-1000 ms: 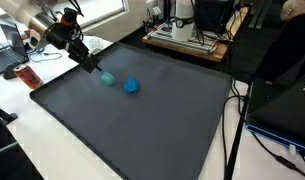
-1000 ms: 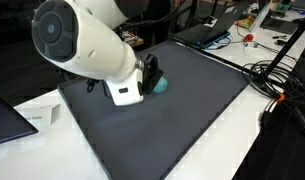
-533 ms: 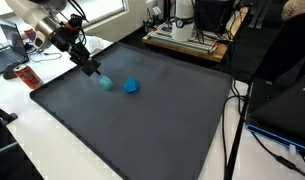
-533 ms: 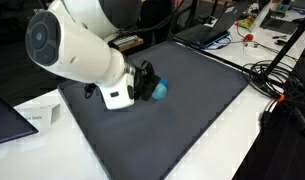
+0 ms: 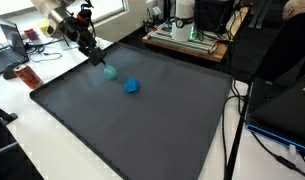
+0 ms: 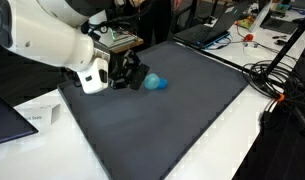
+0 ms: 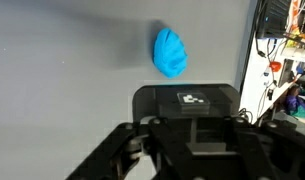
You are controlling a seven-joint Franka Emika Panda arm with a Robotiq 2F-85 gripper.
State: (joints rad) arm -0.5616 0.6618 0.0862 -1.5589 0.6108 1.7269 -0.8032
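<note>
In an exterior view my gripper (image 5: 98,61) hangs over the far left part of the dark mat (image 5: 132,125). A small teal ball (image 5: 111,72) sits right at its fingertips, and the jaws look shut on it. A darker blue lump (image 5: 131,86) lies on the mat a short way to the right, apart from the ball. The wrist view shows that blue lump (image 7: 170,52) on the grey mat ahead of the black gripper body; the ball is hidden there. From the opposite side, the teal ball lies just beside the black fingers (image 6: 132,76).
A laptop (image 5: 12,50) and a red item (image 5: 27,77) lie on the white table left of the mat. Equipment on a wooden board (image 5: 187,40) stands behind the mat. Cables (image 6: 277,80) run along the mat's side, and a paper (image 6: 37,117) lies near its corner.
The arm has swung toward the mat's far edge, and the teal ball has moved along with the fingertips. The blue lump stayed put.
</note>
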